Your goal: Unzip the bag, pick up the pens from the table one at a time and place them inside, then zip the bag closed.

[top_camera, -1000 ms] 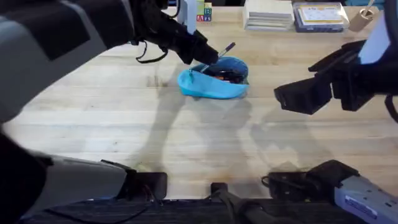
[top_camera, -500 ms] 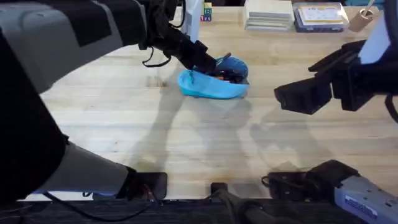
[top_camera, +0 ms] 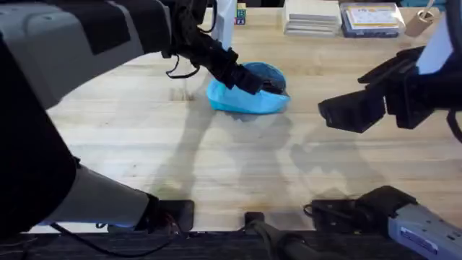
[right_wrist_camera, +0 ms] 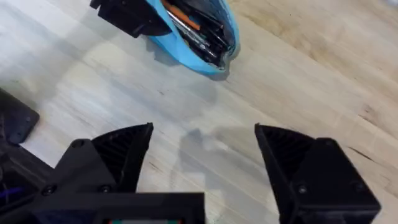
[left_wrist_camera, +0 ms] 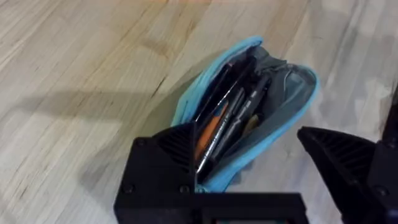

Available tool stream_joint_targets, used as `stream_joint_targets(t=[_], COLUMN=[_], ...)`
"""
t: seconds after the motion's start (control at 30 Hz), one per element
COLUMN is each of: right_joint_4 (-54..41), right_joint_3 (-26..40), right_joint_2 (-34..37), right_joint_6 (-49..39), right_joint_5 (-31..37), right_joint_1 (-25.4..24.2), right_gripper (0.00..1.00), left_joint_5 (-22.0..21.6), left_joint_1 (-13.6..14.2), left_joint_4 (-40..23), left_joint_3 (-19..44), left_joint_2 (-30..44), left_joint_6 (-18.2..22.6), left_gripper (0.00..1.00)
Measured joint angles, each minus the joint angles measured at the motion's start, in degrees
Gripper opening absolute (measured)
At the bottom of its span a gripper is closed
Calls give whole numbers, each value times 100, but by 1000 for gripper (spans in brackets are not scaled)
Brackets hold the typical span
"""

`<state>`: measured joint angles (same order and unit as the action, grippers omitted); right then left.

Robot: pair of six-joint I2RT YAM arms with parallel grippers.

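Bag (top_camera: 249,97) unzipped, pen now inside; left end effector (top_camera: 245,79) spread, right end effector (right_wrist_camera: 202,158) spread

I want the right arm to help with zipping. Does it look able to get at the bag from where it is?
Probably yes. The right gripper hangs open above bare table, apart from the bag, with nothing between them. But the left gripper sits at the bag's open mouth, so that end is taken.

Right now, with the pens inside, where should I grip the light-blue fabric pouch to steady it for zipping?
Probably grip the small light-blue fabric pouch at the free rounded end, coming from the right arm's side: the left gripper already occupies the other end, and the open right gripper hovers apart.
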<state>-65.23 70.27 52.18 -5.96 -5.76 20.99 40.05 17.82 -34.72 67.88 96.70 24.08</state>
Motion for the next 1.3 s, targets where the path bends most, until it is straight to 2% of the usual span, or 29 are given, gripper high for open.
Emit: stream_joint_targets(t=[0.27, 0.37, 0.7, 0.87, 1.03, 1.3], right_joint_4=[0, 0, 0, 0, 0, 4], right_joint_3=[1, 1, 1, 1, 1, 1], right_joint_2=[0, 0, 0, 0, 0, 0], right_joint_6=[0, 0, 0, 0, 0, 0], right_joint_5=[0, 0, 0, 0, -2, -24], right_joint_1=[0, 0, 0, 0, 0, 0], right_gripper=[997, 997, 998, 998, 998, 997], left_joint_5=[-13, -142, -1169, -1430, -1642, -2375], left_joint_1=[0, 0, -7, -7, -7, -7], left_joint_4=[71, 131, 113, -172, -598, -1162], left_joint_3=[0, 0, 24, 44, 44, 44], left_joint_2=[-15, -169, -1724, -2355, -2689, -2753], left_joint_6=[-4, -37, -90, -90, -91, -90], left_gripper=[995, 995, 995, 995, 995, 995])
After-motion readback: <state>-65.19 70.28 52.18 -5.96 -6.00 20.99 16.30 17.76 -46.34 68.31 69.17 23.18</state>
